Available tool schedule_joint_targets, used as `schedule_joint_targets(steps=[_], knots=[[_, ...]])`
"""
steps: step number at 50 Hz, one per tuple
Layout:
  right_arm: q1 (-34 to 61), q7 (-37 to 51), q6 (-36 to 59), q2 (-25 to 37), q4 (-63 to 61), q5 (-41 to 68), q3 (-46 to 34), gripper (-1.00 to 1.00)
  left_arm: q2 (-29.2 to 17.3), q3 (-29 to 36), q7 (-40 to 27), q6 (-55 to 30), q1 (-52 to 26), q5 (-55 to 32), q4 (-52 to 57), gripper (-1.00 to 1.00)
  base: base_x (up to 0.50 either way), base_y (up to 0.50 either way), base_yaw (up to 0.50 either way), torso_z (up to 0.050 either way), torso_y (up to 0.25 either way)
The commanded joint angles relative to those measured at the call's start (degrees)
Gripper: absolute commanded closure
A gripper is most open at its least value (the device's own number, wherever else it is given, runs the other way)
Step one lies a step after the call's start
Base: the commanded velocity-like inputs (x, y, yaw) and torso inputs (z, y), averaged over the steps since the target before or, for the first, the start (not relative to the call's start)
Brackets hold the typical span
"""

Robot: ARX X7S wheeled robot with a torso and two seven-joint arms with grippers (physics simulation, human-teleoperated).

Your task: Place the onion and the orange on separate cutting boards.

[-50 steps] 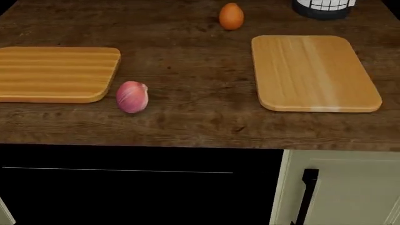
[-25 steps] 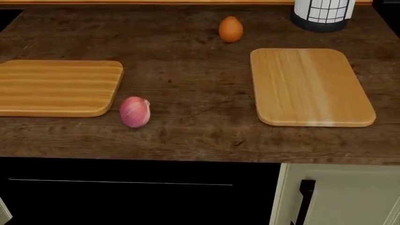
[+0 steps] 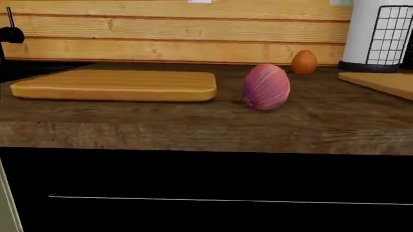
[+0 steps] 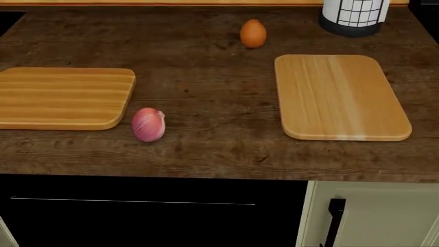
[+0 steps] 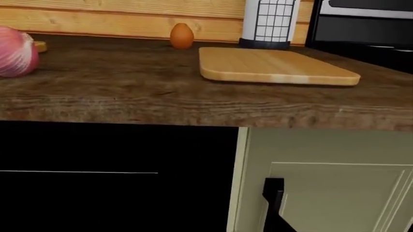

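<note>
Pinkish-purple onion [image 4: 148, 124] sits on the bare counter [image 4: 205, 92], nr the front edge, just off the front right corner of the striped golden board [image 4: 65, 98]; from the head view they look almost touching, but in the left wrist view there's a small gap betw the onion [image 3: 266, 87] and the board [image 3: 116, 85]. Orange [image 4: 253, 33] stands upright well back, twd the rear edge of the counter, apart from both boards. The pale tan board [image 4: 340, 96] lies on the right part of the counter, long side running front to back, nothing on it. Striped board carries nothing either. Behind the tan board, at the rear edge, a white cylinder in a black wire-grid holder [image 4: 355, 14].

Right wrist view looks along the counter front: onion [image 5: 16, 51] at one side, orange [image 5: 182, 36] and tan board [image 5: 274, 65] further on, wood-plank wall behind. Below the counter front a dark panel w/ a thin pale line, next to it a cream cabinet door [image 4: 373, 216] w/ a black handle [image 4: 332, 218].

Neither hand shows in any view, so can't tell if left or right is wide, narrow or holding anything.
</note>
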Motion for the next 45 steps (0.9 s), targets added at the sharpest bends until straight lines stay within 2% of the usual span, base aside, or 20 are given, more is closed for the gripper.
schedule_joint_targets(steps=[1,16,18,19,20,21,26,28,30,31,32,33,35,36,38,40,45], knots=[[-0.8,-9.0,0.2,-7.7,0.0,-8.3,8.8,-1.0,7.2,-12.5,10.2,-4.7,2.9,10.5,4.7,-1.0,0.0,0.0,0.0,0.0,0.0],[-0.9,-6.5,0.6,-5.5,-0.5,-5.4,6.6,-1.0,5.5,-10.3,7.4,-4.2,2.6,10.4,3.8,-1.0,0.0,0.0,0.0,0.0,0.0],[-0.4,-7.1,3.8,-5.3,-3.4,-1.6,8.6,-1.0,5.4,-10.7,7.0,-8.9,2.0,9.6,5.6,-1.0,0.0,0.0,0.0,0.0,0.0],[-0.5,-5.3,3.3,-4.0,-5.0,-5.3,7.8,-1.0,5.0,-11.0,6.1,-10.1,2.2,10.4,8.4,-1.0,0.0,0.0,0.0,0.0,0.0],[-0.5,-5.2,4.5,-3.9,-6.0,-4.7,8.3,-1.0,5.2,-11.6,5.7,-11.1,2.4,9.6,9.8,-1.0,0.0,0.0,0.0,0.0,0.0],[-0.4,-5.6,8.8,-3.7,-9.9,-2.0,9.9,-1.0,4.7,-12.2,6.0,-15.4,2.9,8.6,14.4,-1.0,0.0,0.0,0.0,0.0,0.0],[1.7,-4.0,26.7,-0.5,-31.8,-1.9,11.1,-1.0,2.8,-15.2,5.2,-34.6,2.3,4.5,38.5,-1.0,0.0,0.0,0.0,0.0,0.0],[4.7,-4.2,37.3,1.1,-42.1,-0.6,12.2,-1.0,0.9,-17.3,4.9,-50.7,-2.9,1.2,51.7,-1.0,0.0,0.0,0.0,0.0,0.0],[8.4,-5.2,47.4,1.9,-49.5,3.0,15.7,-1.0,0.0,-22.8,6.3,-66.1,-9.2,-3.8,59.8,-1.0,0.0,0.0,0.0,0.0,0.0],[11.6,-5.9,53.9,3.1,-54.0,4.8,17.7,-1.0,-2.5,-24.0,7.5,-70.0,-11.3,-5.4,62.9,-1.0,0.0,0.0,0.0,0.0,0.0],[13.1,-6.3,57.0,4.4,-56.0,5.3,18.0,-1.0,-4.7,-24.6,6.3,-70.3,-11.9,-8.0,63.2,-1.0,0.0,0.0,0.0,0.0,0.0],[16.6,-5.0,62.2,6.7,-58.2,10.6,21.0,-1.0,-9.5,-26.4,1.4,-70.7,-13.0,-16.2,63.2,-1.0,0.0,0.0,0.0,0.0,0.0],[22.9,10.5,67.5,17.9,-58.2,27.8,29.7,-1.0,-18.6,-32.6,-10.5,-73.2,-16.6,-33.4,63.2,-1.0,0.0,0.0,0.0,0.0,0.0],[24.9,17.6,69.4,20.7,-58.2,36.4,32.8,-1.0,-21.0,-33.7,-13.3,-74.0,-18.1,-42.0,63.2,-1.0,0.0,0.0,0.0,0.0,0.0],[29.5,24.4,74.4,25.6,-56.1,53.6,42.3,-1.0,-24.7,-39.3,-14.7,-78.8,-24.5,-51.8,60.9,-1.0,0.0,0.0,0.0,0.0,0.0],[29.9,23.5,74.6,30.6,-54.2,70.8,46.1,-1.0,-28.0,-40.4,-13.8,-80.0,-29.0,-53.6,56.5,-1.0,0.0,0.0,0.0,0.0,0.0],[29.0,23.8,74.9,38.2,-49.6,80.9,52.9,-1.0,-32.9,-40.8,-11.7,-80.8,-34.0,-55.5,52.4,-1.0,0.0,0.0,0.0,0.0,0.0]])
